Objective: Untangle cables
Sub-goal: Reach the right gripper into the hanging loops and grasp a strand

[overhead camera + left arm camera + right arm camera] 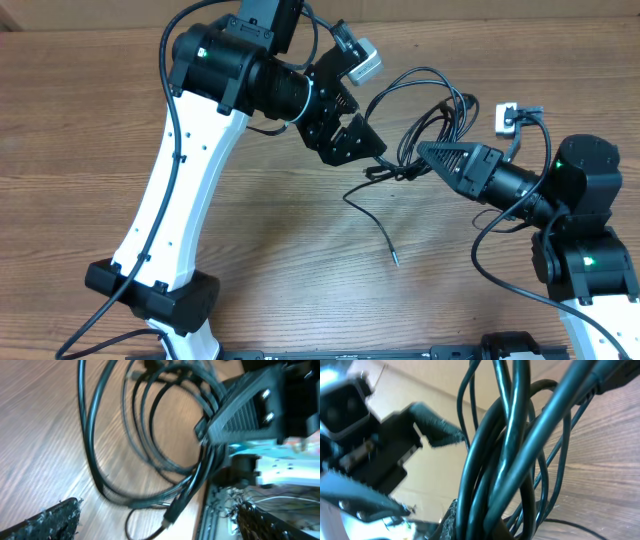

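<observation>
Seen from above, two robot arms, black with white links, reach over a brown wood-grain counter [80,150] and meet near its middle right. Between them is a tangle of thin black cables [514,435], looped over one another just above and right of the counter's centre. The right arm [580,200] comes in from the lower right. The right fingers [445,158] are pinched together to a narrow point on the bundle. The right wrist view shows several strands rising close together out of that grip, filling the middle of the picture, so these fingers are clamped on the cables. The left arm [170,200] rises from the lower left and bends across the top. The left fingers [355,140] sit just left of the bundle. In the left wrist view they stand spread wide at the two bottom corners, one rough black pad [50,520] on each side, holding nothing. In that view the cable loops lie in the space ahead of them, over the wood. A single loose end [395,257] trails away from the bundle down the counter, toward the robot, and ends in a small plug tip. The loops hang well above the counter.
</observation>
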### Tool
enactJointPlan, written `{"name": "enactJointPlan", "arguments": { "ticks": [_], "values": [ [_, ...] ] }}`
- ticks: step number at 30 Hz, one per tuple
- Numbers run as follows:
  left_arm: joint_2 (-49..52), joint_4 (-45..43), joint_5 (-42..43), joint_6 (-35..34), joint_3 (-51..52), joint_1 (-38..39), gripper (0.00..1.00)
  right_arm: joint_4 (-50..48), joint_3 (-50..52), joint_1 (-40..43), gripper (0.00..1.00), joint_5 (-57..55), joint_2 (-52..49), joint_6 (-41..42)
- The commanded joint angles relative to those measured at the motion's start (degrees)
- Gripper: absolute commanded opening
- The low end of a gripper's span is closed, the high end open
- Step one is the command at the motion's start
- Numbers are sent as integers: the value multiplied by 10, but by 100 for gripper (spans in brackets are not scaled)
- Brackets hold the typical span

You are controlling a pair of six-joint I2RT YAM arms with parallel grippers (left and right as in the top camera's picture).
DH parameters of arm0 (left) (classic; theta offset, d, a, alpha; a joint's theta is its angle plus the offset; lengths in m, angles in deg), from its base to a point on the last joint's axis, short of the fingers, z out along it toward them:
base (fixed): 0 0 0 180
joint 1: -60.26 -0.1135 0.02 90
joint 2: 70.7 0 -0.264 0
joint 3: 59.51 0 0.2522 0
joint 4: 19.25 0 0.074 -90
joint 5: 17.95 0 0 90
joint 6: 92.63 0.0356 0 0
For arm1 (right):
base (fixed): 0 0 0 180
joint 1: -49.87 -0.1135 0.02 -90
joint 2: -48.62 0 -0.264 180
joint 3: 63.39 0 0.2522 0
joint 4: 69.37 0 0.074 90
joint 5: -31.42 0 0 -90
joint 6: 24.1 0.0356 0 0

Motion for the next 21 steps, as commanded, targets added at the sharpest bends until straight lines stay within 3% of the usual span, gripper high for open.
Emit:
{"name": "enactJointPlan", "arguments": {
  "ticks": [1,4,7,12,21],
  "values": [
    [-30,3,-75,29,-16,21,100,-23,-11,2,4,-47,-6,115],
    [-44,4,-100,66,-16,55,100,-24,-11,2,3,-80,-21,178],
    [-51,15,-194,71,-16,93,100,-28,-11,2,3,-79,-38,239],
    [-51,37,-311,71,-16,144,100,-31,-11,2,4,-56,-50,265],
    [-46,-9,-326,48,-15,167,100,-31,-11,2,4,-36,-50,353]
  ]
}}
